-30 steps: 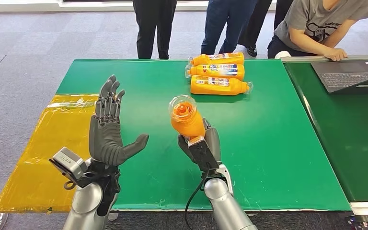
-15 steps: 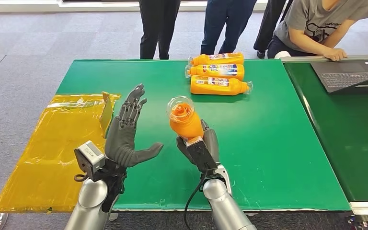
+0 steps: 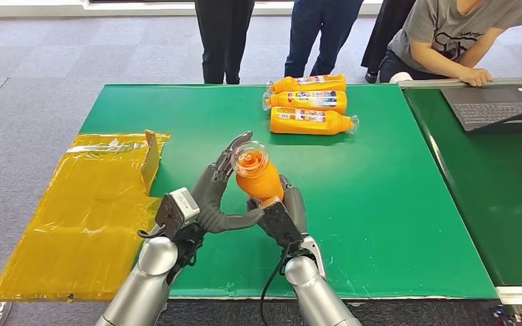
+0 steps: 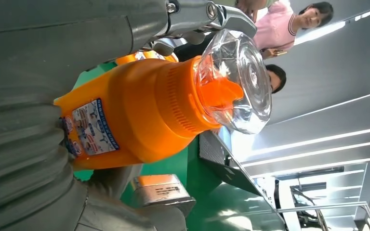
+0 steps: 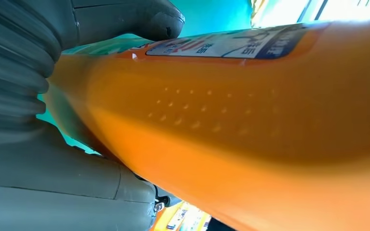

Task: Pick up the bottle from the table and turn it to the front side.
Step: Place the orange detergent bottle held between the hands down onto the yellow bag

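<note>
- Currently we hold the orange bottle (image 3: 258, 178) lifted above the green tabletop (image 3: 380, 204), a little toward six o'clock of the tabletop's centre, with its clear cap (image 3: 250, 155) tipped up and away from us toward twelve o'clock.
- Our right hand (image 3: 279, 214) grips the bottle's lower body from underneath, fingers wrapped around it, so the bottle stands nearly upright and free to be turned.
- Our left hand (image 3: 219, 193) reaches in from nine o'clock. Its fingers (image 3: 228, 157) rise beside the cap and its thumb (image 3: 239, 220) lies under the bottle near the right hand. In the left wrist view the palm sits right against the bottle's side, but this hand has not closed on it.
- We judge the left hand is placed there to take or steady the bottle so it can be rotated to show its front.
- A printed label (image 4: 90, 133) shows on the bottle's side in the left wrist view, turned toward that palm.
- Three more orange bottles (image 3: 309, 102) lie on their sides at about one o'clock, well apart from our hands.
- A yellow plastic sheet (image 3: 81, 204) covers the tabletop's edge at nine o'clock.
- A laptop (image 3: 493, 105) rests on a neighbouring surface at two o'clock, and people (image 3: 448, 34) stand or crouch beyond the far edge.
</note>
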### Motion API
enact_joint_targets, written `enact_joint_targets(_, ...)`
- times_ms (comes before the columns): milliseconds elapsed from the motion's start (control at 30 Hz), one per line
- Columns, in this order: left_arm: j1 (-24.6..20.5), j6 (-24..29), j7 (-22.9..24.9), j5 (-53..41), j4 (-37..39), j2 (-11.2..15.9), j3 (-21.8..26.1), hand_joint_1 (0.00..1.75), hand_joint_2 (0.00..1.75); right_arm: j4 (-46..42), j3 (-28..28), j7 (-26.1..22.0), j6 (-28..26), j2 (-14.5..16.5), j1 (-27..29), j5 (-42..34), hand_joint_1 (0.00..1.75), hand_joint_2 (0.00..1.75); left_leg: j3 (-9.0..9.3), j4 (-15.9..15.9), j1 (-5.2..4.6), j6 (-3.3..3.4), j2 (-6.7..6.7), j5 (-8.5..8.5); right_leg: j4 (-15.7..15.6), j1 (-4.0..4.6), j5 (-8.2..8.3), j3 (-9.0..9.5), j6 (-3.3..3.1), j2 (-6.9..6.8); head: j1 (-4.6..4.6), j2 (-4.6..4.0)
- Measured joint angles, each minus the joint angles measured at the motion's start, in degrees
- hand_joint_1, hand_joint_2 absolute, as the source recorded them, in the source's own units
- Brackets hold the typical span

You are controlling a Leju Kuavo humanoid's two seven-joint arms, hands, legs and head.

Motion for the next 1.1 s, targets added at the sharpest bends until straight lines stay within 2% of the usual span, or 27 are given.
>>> enact_joint_targets(833,-3.3,0.0,-0.3,0.1,5.3,-0.3,-0.8,0.0,1.75,3.4,0.0,-0.1,0.0,0.4,-1.3,0.3,1.75,1.75,0.0,0.0,0.0,0.0,0.0,0.0,0.0,0.01,0.0,0.0,0.0,0.0,0.0,0.0)
enact_joint_targets(1100,-9.0,-1.8,1.0,0.7,9.5,-1.1,-1.1,0.0,1.75,4.8,0.0,-0.3,-1.0,0.6,-1.9,0.1,1.75,1.75,0.01,0.0,0.0,-0.02,0.0,0.03,0.0,0.0,0.02,0.0,0.0,0.0,0.0,0.0)
